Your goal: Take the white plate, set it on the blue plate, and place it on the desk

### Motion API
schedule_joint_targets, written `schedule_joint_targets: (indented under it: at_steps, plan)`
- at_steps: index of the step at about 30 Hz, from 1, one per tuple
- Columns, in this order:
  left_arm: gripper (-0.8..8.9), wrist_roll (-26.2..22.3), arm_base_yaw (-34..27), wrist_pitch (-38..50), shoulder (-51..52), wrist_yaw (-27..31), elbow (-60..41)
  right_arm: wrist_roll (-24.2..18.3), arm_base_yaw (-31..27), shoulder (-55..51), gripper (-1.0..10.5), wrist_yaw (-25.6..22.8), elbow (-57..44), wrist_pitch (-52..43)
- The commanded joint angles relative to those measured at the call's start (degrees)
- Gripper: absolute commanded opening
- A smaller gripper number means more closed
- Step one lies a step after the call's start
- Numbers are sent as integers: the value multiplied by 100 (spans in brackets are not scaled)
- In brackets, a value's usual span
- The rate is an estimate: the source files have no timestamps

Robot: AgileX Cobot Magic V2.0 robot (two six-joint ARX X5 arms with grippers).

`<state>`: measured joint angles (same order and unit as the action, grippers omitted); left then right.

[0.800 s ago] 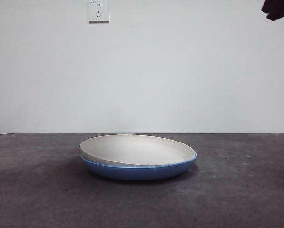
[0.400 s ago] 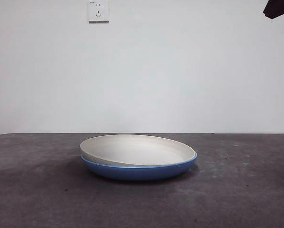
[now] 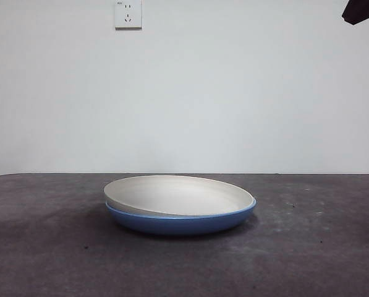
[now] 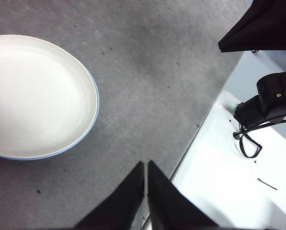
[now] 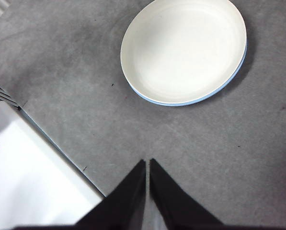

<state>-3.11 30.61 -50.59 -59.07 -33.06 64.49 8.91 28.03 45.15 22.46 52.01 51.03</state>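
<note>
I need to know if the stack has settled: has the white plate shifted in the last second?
No. The white plate sits in the blue plate, same spot under the wall socket, tilted the same way.

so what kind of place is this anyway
Probably a robot test bench, not a kitchen: a scuffed grey desk against a bare white wall with one socket, holding only a white plate nested in a blue plate.
</note>
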Motion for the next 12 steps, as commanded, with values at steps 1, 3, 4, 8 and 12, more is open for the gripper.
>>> schedule_joint_targets:
  at_steps: [1,3,4,8,12]
  plan:
    - [11,-33,26,52,-42,-39,48,-61,35,42,8,4,92,-42]
    - [11,-33,22,66,4,-37,48,-59,35,44,8,4,92,-42]
    - [11,-31,4,61,46,-39,48,-61,35,42,7,4,92,-42]
    - [11,-151,-127,286,339,98,48,-59,35,42,8,4,92,-42]
    - [11,-361,-660,907,809,157,20,-59,35,42,8,4,92,-44]
